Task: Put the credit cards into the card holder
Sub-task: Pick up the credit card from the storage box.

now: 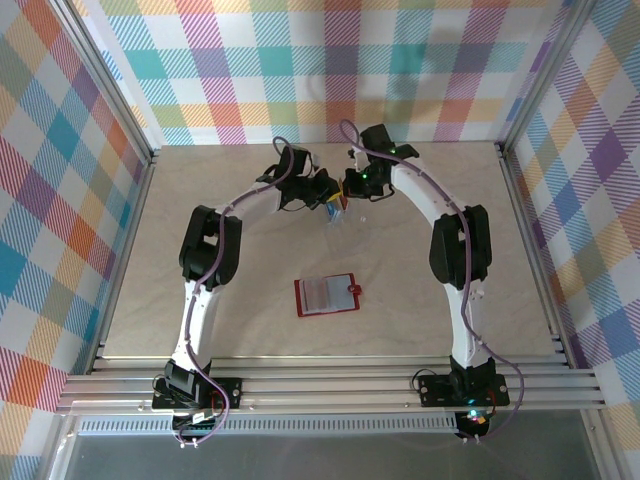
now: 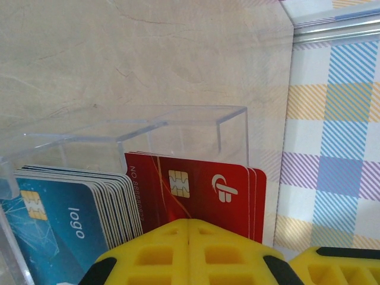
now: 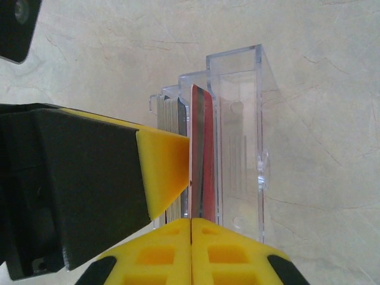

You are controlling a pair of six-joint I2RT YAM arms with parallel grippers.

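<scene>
Right pincer is closed on 1 red credit card standing in the clear case; left pincer is closed, fingers pressed together.

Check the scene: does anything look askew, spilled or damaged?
Nothing looks damaged or spilled. The blue cards and red cards stand upright in the clear case; the card holder lies open, slightly askew, on the table.
</scene>
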